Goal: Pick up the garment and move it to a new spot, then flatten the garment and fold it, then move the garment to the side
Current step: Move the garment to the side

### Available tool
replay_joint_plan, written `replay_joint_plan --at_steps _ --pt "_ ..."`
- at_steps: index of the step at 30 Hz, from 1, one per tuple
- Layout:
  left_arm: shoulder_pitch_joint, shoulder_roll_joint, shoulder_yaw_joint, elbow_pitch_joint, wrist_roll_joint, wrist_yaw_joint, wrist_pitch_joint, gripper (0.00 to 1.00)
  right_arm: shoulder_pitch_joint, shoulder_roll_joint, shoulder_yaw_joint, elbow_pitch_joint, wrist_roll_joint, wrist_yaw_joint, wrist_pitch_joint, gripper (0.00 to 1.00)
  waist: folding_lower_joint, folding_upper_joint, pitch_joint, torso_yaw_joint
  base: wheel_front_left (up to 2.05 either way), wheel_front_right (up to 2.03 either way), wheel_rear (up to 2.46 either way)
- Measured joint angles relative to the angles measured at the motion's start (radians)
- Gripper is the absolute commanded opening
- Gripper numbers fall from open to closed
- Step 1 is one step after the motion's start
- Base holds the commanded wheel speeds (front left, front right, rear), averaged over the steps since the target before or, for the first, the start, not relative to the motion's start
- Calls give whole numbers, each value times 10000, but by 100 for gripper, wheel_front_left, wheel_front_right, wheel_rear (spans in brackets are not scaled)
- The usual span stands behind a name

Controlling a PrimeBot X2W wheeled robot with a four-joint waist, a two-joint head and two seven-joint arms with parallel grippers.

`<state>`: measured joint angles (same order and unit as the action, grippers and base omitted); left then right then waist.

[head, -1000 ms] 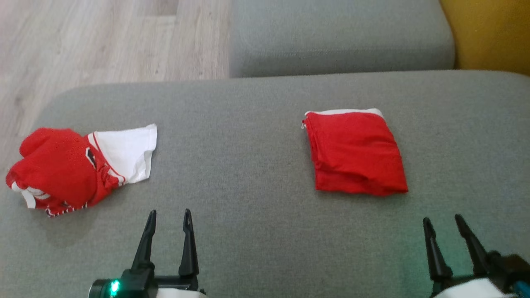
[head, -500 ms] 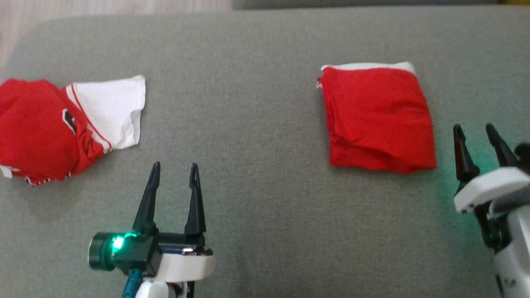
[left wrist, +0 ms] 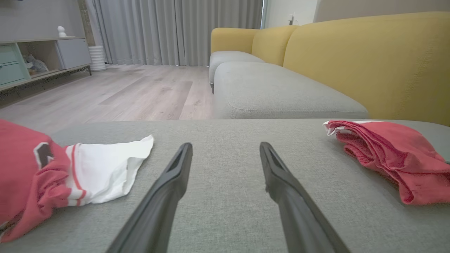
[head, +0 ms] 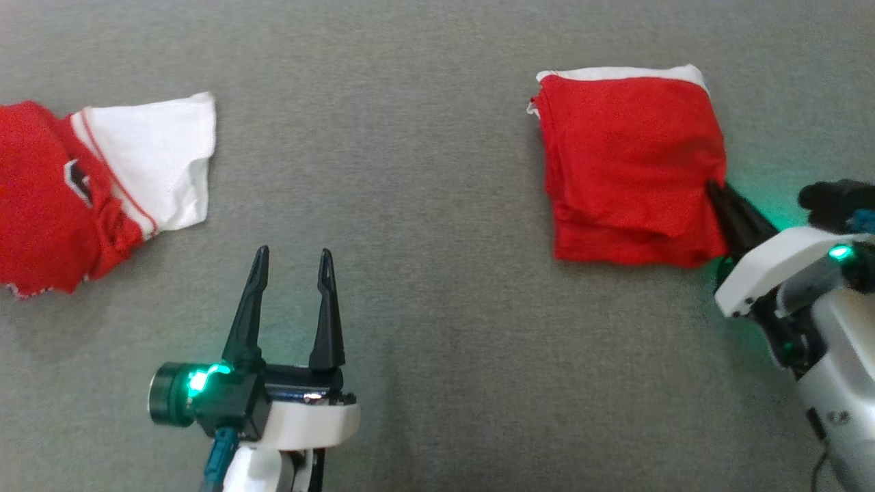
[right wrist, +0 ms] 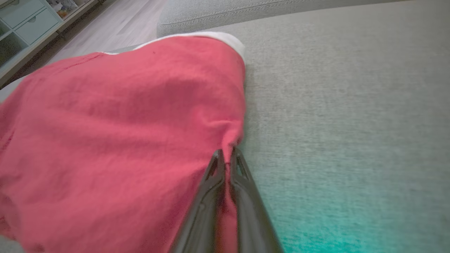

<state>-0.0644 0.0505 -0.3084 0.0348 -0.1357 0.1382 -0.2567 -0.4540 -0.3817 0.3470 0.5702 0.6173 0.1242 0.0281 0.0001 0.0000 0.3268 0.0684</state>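
On grey cushion (head: 424, 205) | folded garment (head: 629, 164) | edge pinched in right hand (head: 713, 186)

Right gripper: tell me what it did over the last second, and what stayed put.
The right gripper reached forward to the right edge of the folded red garment and shut on it, pinching the cloth. The head view shifted because the robot's head tilted down. The left gripper stayed open, and the crumpled red and white garment lay unmoved.
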Motion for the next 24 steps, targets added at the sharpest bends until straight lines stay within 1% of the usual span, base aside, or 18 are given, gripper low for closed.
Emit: replay_joint_plan --at_steps 4,9,10,13,17,22,24 --pt "-138 0 65 -8 2 -8 0 100 -270 -456 138 184 265 0 -332 0 0 0 206 -373 0 0 0" --pt "-453 -2 190 -54 69 -86 0 100 -711 -1404 -82 418 236 0 -366 0 0 0 649 -916 0 0 0" --pt "-535 -4 211 -59 117 -161 0 100 -800 -1595 -167 426 217 0 -339 0 0 0 777 -1021 0 0 0" --pt "-830 -6 282 -67 257 -261 0 100 -1052 -2205 -477 491 -117 0 -138 0 0 0 1211 -1312 0 0 0" --pt "-1306 -6 479 -136 499 -430 0 100 -1321 -2928 -1273 677 -750 0 119 0 1 0 1865 -1656 0 0 0" --pt "-1837 -8 573 -295 591 -552 0 100 -1401 -3498 -2535 637 -1615 0 247 0 1 0 2678 -1962 0 0 0" --pt "-1980 -13 564 -462 591 -591 -15 100 -1401 -3751 -3208 637 -2013 0 203 0 0 0 2973 -2027 0 0 0"
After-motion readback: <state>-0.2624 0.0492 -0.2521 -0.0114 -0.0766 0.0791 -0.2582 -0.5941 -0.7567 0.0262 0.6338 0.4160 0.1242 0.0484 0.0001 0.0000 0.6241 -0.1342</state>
